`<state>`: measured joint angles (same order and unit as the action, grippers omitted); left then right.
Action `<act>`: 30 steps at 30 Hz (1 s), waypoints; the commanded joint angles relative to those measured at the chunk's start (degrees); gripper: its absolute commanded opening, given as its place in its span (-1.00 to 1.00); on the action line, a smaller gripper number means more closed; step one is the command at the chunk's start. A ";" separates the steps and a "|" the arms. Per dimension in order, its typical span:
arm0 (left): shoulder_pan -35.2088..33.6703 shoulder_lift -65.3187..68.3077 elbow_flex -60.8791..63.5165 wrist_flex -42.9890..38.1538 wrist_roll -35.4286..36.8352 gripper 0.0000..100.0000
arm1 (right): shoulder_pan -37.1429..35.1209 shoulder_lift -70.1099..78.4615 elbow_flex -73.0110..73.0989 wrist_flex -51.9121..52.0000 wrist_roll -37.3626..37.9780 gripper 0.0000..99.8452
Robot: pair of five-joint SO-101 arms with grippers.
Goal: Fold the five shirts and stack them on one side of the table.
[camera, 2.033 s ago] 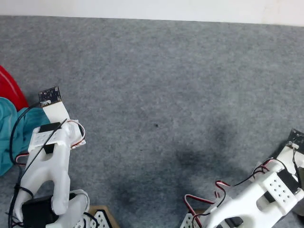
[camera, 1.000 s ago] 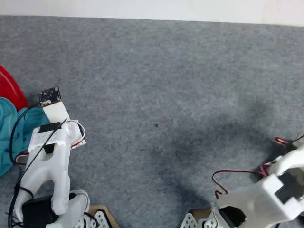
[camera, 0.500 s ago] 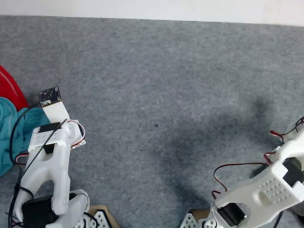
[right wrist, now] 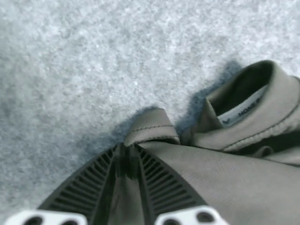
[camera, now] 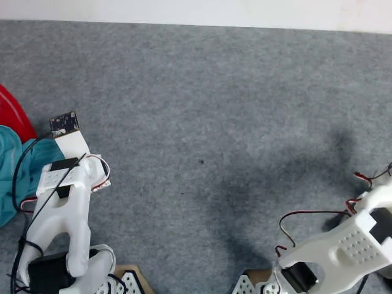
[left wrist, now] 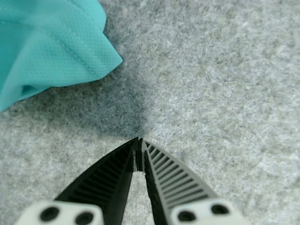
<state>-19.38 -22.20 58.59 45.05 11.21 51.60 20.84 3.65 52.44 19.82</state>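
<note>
Pinched taupe shirt in right hand at near right of worktop; held left hand closed, empty, near teal shirt.

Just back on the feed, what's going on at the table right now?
The right gripper is shut on a fold of the taupe shirt, which lies bunched on the grey table. The left gripper is shut with nothing in it, over bare table beside the teal shirt. That shirt lies crumpled at the table's left edge, next to something red.
</note>
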 commanded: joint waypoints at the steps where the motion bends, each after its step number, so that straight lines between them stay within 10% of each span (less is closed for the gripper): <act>1: 1.01 -1.19 -0.04 -0.62 0.26 -0.99 | 2.68 -0.57 -4.97 -0.84 0.79 -0.99; 30: 1.01 -1.19 -0.04 -0.62 0.26 -0.99 | 11.82 -0.40 -26.95 2.68 -2.37 -0.99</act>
<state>-19.38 -22.20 58.59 45.05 11.21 63.30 21.27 -19.47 54.81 18.15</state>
